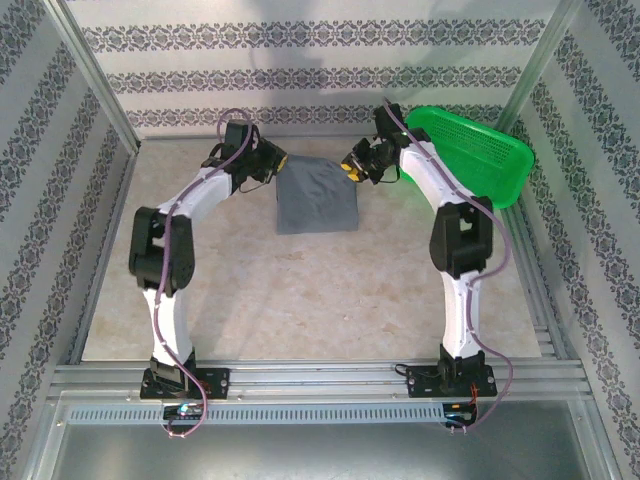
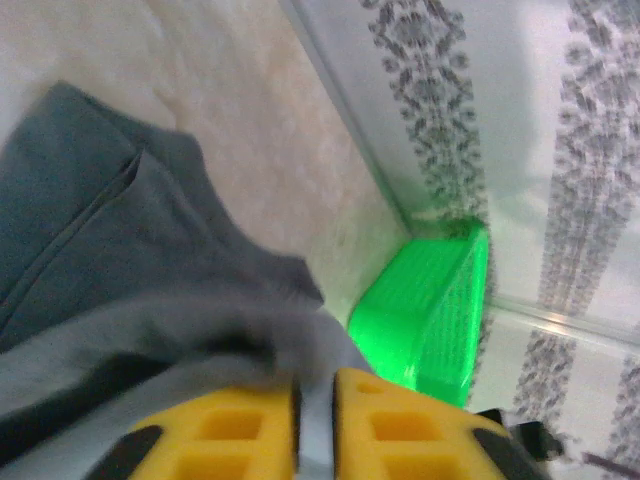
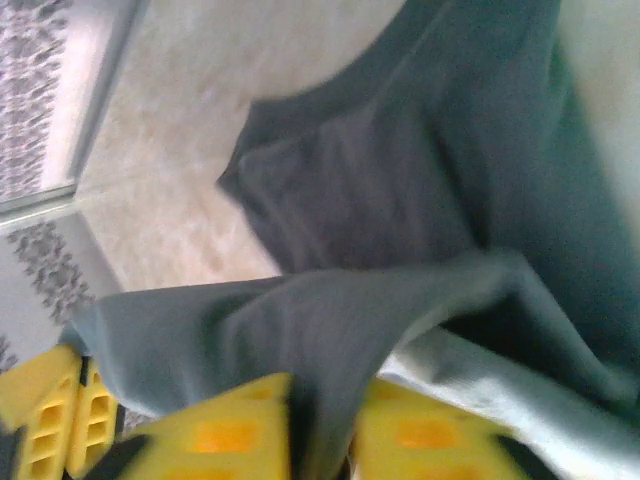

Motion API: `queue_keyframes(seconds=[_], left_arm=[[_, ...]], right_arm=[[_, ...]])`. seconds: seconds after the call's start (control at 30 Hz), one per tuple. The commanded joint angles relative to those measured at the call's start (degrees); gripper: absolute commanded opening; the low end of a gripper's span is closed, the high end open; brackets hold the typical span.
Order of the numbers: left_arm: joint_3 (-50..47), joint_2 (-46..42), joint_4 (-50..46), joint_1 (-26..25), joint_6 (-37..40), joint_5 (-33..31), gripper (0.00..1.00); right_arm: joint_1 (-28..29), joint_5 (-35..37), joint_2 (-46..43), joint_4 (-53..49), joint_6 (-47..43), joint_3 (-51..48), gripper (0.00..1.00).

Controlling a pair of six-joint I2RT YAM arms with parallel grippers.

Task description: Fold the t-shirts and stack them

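A dark slate-grey t-shirt point(image 1: 318, 198) hangs in the air over the back middle of the table. My left gripper point(image 1: 278, 163) is at its far left corner and my right gripper point(image 1: 350, 166) at its far right corner. In the left wrist view the yellow fingers point(image 2: 225, 430) stand close together with a fold of the t-shirt point(image 2: 120, 230) between them, at my left gripper point(image 2: 316, 390). The right wrist view shows my right gripper point(image 3: 325, 405) the same way, a ridge of the t-shirt point(image 3: 400, 180) between its opening pads.
A bright green mesh basket point(image 1: 470, 150) leans at the back right, just beyond the right arm, and the basket point(image 2: 430, 310) also sits ahead of the left gripper. Patterned walls and metal rails close the table's sides. The left gripper's yellow fingers point(image 3: 60, 410) are in the right wrist view.
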Motion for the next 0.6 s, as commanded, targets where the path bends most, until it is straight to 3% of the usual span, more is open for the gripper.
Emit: queue_keyframes(seconds=[0.0,0.1,0.17,0.3,0.4,0.5,0.57], left_arm=[[7.0,5.3,-3.0,1.3,2.7,1.8,0.33],[3.4,1.0,-4.2,1.1,4.0,-0.9,0.48],[-3.7,-4.2,-2.3,0.8,3.0,-1.4,0.51],[-20.4,-13.9,3.4,-2.8,-3.3,-0.6,0.51],[-32.0,-18.3,11.9,-8.3,-12.7,-1.4,0.51],[-37.4,-18.1,21.8,-14.8,-22.9,-5.4,0.52],[-36.6,-15.6,26.0,-18.9,-27.8,-9.2,0.58]], right_arm=[[-1.4,0.2,6.5,-5.3,-4.5,12.2,0.39],[-1.9,0.0,6.9,-9.1,-9.4,17.3,0.44],[-2.1,1.1,2.7,-9.7,-11.7,12.6,0.46],[-1.8,2.0,-12.4,1.2,-11.6,-10.7,0.45],[-1.0,1.2,-23.8,11.7,-10.3,-28.7,0.46],[-0.5,-0.8,-31.7,18.8,-8.6,-41.3,0.47],[-0.6,-1.9,-35.8,20.9,-8.1,-47.4,0.48]])
